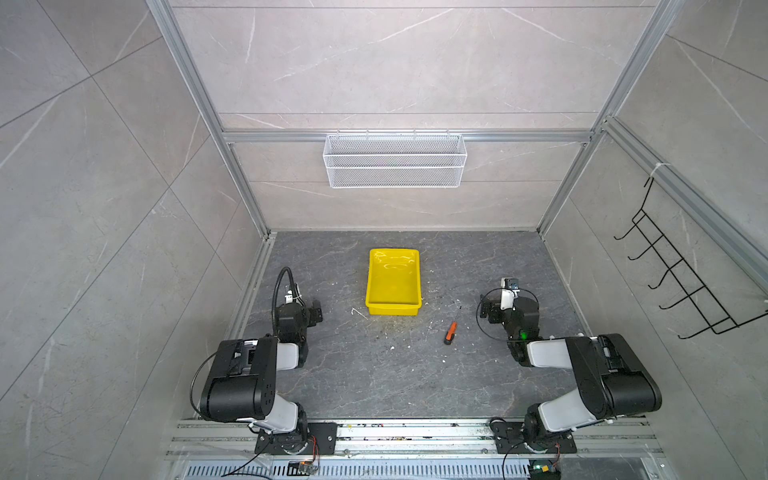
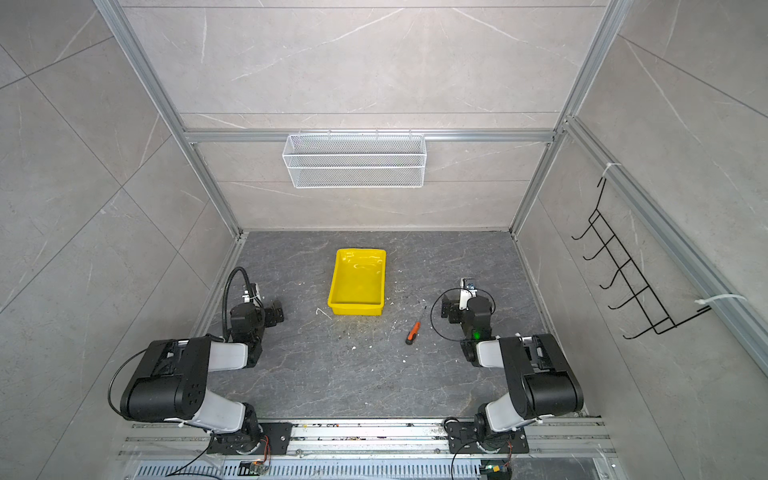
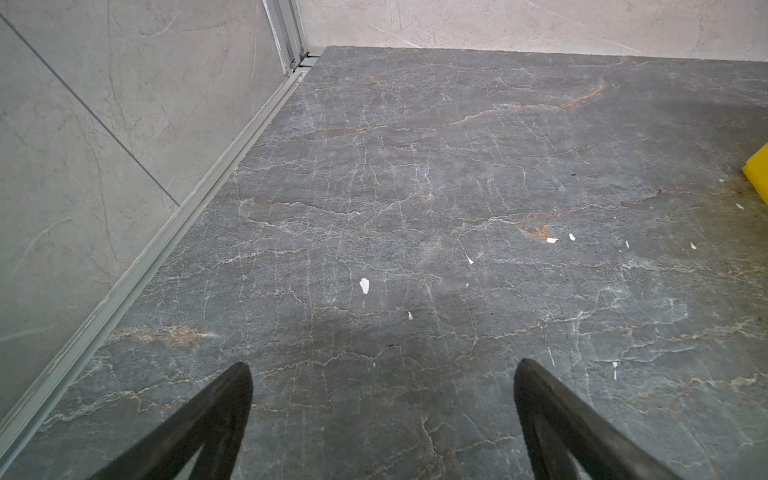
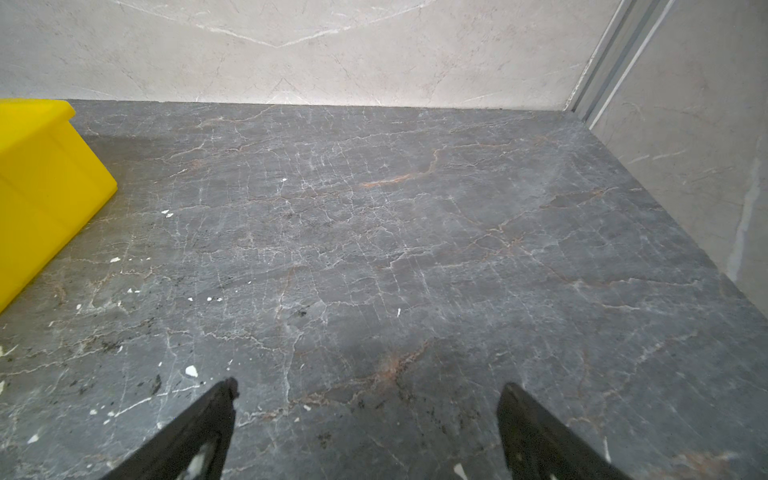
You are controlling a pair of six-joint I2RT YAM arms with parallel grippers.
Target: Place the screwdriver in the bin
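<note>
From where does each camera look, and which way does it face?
Top views: high at the front, looking down on bin, screwdriver, left arm, right arm.
Left wrist: low, facing the back-left corner; open left tool shows.
Right wrist: low, facing the back wall; open right tool shows.
Shared: all four views show the bin.

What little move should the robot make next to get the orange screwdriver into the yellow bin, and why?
Probably swing the right gripper over the small orange-handled screwdriver. It lies on the dark stone table, outside the shallow yellow plastic bin, nearest that arm, and the gripper is open and empty.
</note>
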